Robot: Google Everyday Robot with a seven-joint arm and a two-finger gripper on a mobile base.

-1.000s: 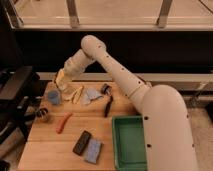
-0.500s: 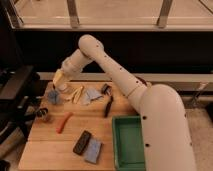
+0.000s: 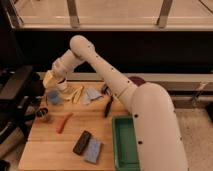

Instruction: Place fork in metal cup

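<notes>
My gripper (image 3: pixel 50 80) hangs at the end of the white arm over the table's back left corner. It is just above the light blue cup (image 3: pixel 53 96) and beside the white cup (image 3: pixel 62 85). The metal cup (image 3: pixel 43 114), small and dark, stands at the table's left edge, in front of and below the gripper. I cannot make out the fork. It does not show on the table, and I cannot see whether the gripper holds it.
On the wooden table (image 3: pixel 55 150) lie yellow utensils (image 3: pixel 77 93), a pale blue cloth (image 3: pixel 92 95), a black-handled utensil (image 3: pixel 108 105), a red utensil (image 3: pixel 64 121), a black remote-like slab (image 3: pixel 81 142) and a blue-grey pad (image 3: pixel 93 150). A green bin (image 3: pixel 125 142) stands at the right.
The gripper has moved left, from over the white cup toward the table's left edge. The things on the table have not moved.
</notes>
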